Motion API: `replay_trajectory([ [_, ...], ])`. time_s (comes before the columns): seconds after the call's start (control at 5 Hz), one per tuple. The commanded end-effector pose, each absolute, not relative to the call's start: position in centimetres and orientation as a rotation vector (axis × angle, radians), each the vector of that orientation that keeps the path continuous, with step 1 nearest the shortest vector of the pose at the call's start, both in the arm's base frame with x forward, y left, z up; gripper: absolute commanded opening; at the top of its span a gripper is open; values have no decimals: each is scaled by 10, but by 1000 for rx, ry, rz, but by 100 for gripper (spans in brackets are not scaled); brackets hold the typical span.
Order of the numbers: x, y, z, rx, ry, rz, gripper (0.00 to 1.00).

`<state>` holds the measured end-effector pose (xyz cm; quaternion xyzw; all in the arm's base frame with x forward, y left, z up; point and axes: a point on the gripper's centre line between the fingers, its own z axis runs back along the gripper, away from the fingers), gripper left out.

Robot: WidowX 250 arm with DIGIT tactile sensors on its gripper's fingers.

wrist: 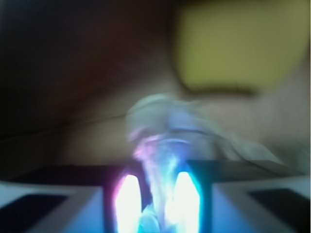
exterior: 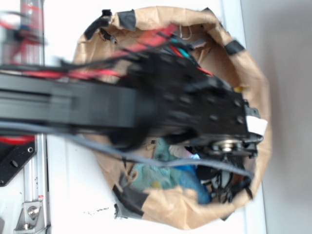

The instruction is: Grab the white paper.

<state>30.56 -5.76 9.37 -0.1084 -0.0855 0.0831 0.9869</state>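
Hand [wrist: 151, 204] clamped on white paper [wrist: 167, 126], wad pinched between its glowing fingers [wrist: 127, 199] down inside brown paper bag [exterior: 253, 83], yellow sponge [wrist: 238, 43] just beyond, teal and blue towel [exterior: 170, 175] also in bag, arm [exterior: 97, 105] reaching across over bag's opening.

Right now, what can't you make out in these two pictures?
- Exterior: the black arm hides most of the brown paper bag's contents.
- Wrist: blur and glare from the lit fingertips hide whether the end effector grips the white paper.
- Wrist: yellow object is cut off, blurred.
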Motion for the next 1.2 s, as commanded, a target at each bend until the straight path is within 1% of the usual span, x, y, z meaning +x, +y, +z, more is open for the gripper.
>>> replay_trajectory([
  [0.0, 279, -48, 208, -207, -390, -58, 0],
  [0.2, 270, -41, 240, -135, -343, -49, 0],
  [0.4, 261, -32, 236, -29, -282, -49, 0],
  [0.6, 255, -10, 221, 61, -236, -20, 0],
  [0.8, 252, -3, 209, 116, -194, -33, 0],
  [1.0, 249, -7, 207, 131, -201, -34, 0],
])
